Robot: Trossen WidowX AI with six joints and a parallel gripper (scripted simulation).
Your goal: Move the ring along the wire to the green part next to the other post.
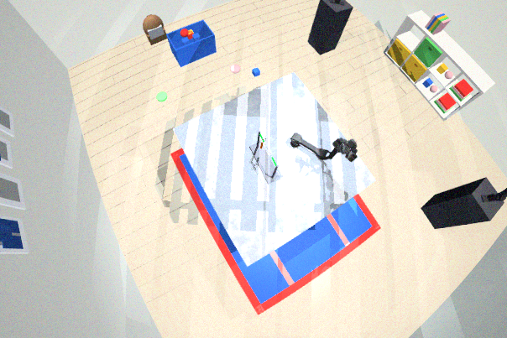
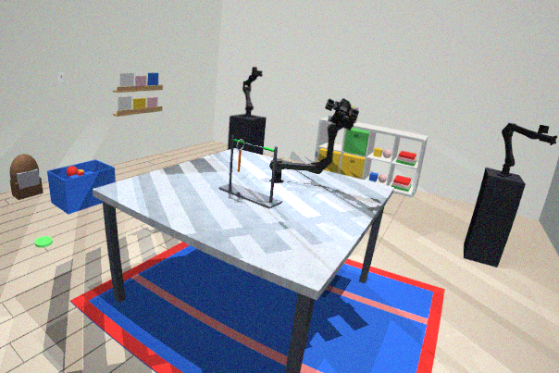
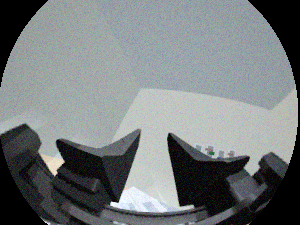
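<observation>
The wire stand (image 2: 250, 194) (image 1: 265, 167) sits near the middle of the marble table (image 2: 278, 249) (image 1: 294, 209). The ring's orange handle (image 2: 239, 160) (image 1: 261, 145) hangs from the green wire part (image 2: 237, 141) beside the far post. The other green part (image 2: 267, 149) (image 1: 274, 162) is beside the near post. My gripper (image 2: 332, 105) (image 1: 352, 153) (image 3: 154, 134) is raised high off to the right of the stand, far from the ring. Its fingers stand partly apart with nothing between them.
A white cube shelf (image 2: 416, 147) (image 1: 478, 75) stands behind the arm. Two black pedestals (image 2: 492, 217) (image 2: 246, 130) carry other arms. A blue bin (image 2: 80, 184) and a green disc (image 2: 43, 242) are on the floor to the left. A red and blue rug (image 2: 398, 323) lies under the table.
</observation>
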